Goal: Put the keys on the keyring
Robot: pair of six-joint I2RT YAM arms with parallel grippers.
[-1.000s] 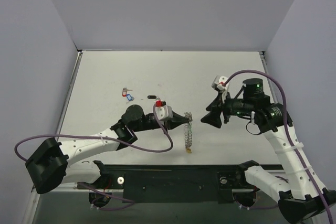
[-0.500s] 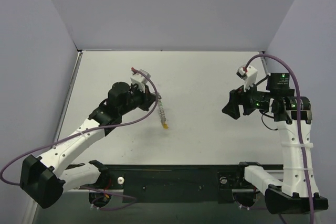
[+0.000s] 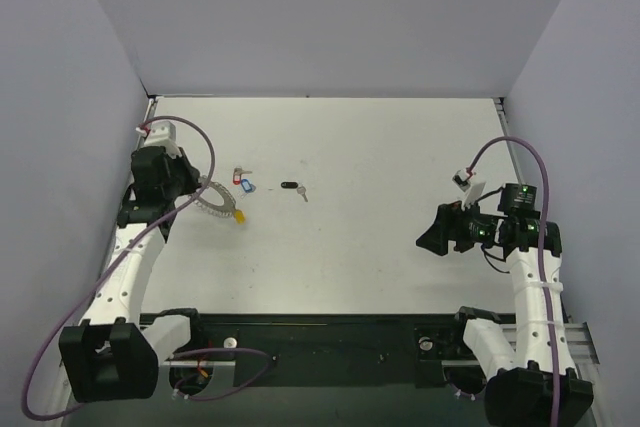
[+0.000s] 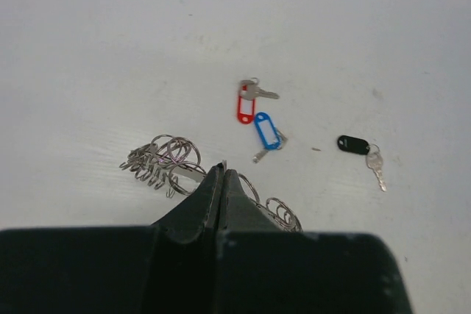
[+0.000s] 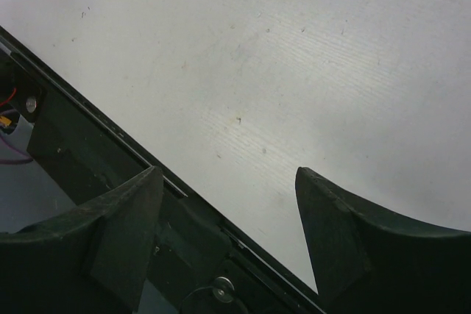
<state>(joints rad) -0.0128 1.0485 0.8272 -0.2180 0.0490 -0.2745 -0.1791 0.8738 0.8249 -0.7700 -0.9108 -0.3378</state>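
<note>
Gripping the keyring [image 3: 213,203] by its band, the left end effector [image 3: 198,191] had its jaws pressed fully together at the far left of the desk [image 3: 380,147]. In the left wrist view, small metal loops of the keyring [image 4: 165,161] fanned out on both sides of the closed fingertips [image 4: 222,178]. The ring's yellow tag [image 3: 238,216] lay at its near right end. Whether the ring rested on the desk or hung just above it could not be told.

Just right of the ring, a red-tagged key [image 4: 245,101] and a blue-tagged key [image 4: 266,131] lay close together. A black-tagged key [image 4: 353,144] sat further right, apart from them. None of the three was on the ring.

Well to the right, near the desk's near edge, the right end effector [image 5: 227,182] hovered with its jaws spread wide and nothing between them.
</note>
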